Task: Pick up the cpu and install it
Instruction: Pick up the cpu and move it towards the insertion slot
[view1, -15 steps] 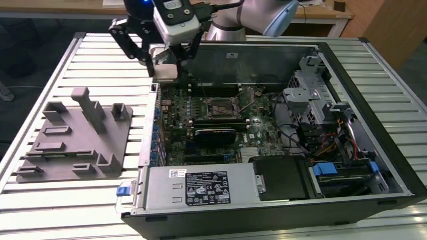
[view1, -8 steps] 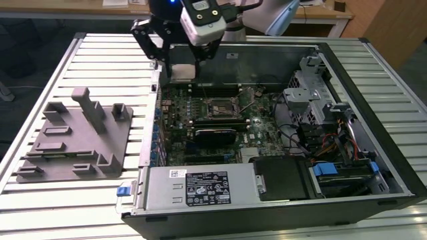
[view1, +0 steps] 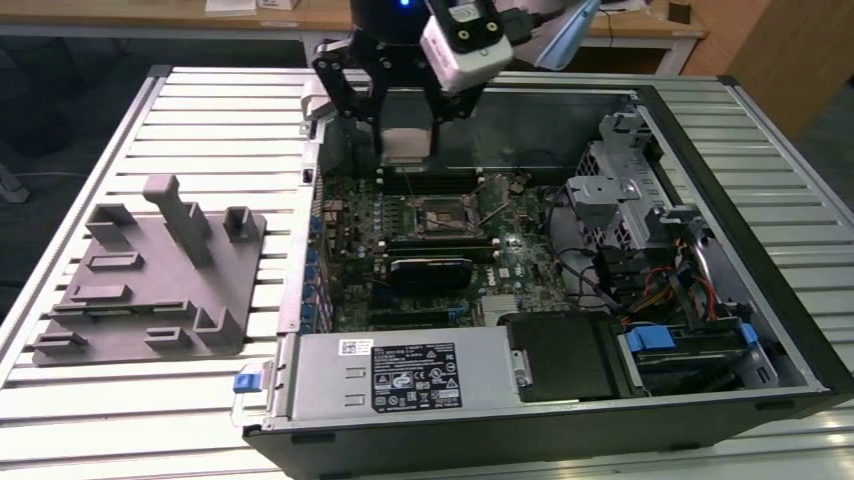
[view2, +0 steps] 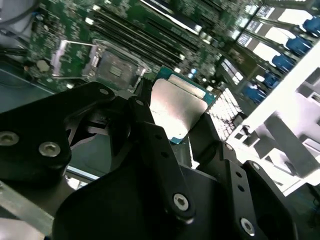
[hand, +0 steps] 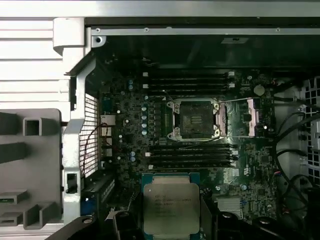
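My gripper (view1: 404, 140) hangs above the far part of the open computer case, shut on the cpu (view1: 404, 143). In the first wrist view the cpu (hand: 171, 207) shows as a silvery square chip on a green rim, held between the black fingers (hand: 207, 220). The second wrist view shows the same cpu (view2: 176, 107) clamped between the dark fingers (view2: 150, 145). The open socket (hand: 196, 119) with its lifted metal frame lies on the green motherboard (hand: 125, 130), apart from the chip. In the exterior view the socket (view1: 438, 215) sits below and nearer than the gripper.
A grey fixture tray (view1: 140, 285) with upright posts stands at the exterior view's left on the slatted table (view1: 80, 150). Case walls (view1: 747, 210), a drive cage (view1: 621, 190), cables and the power supply (view1: 400, 375) surround the motherboard. Memory sticks (hand: 190, 82) flank the socket.
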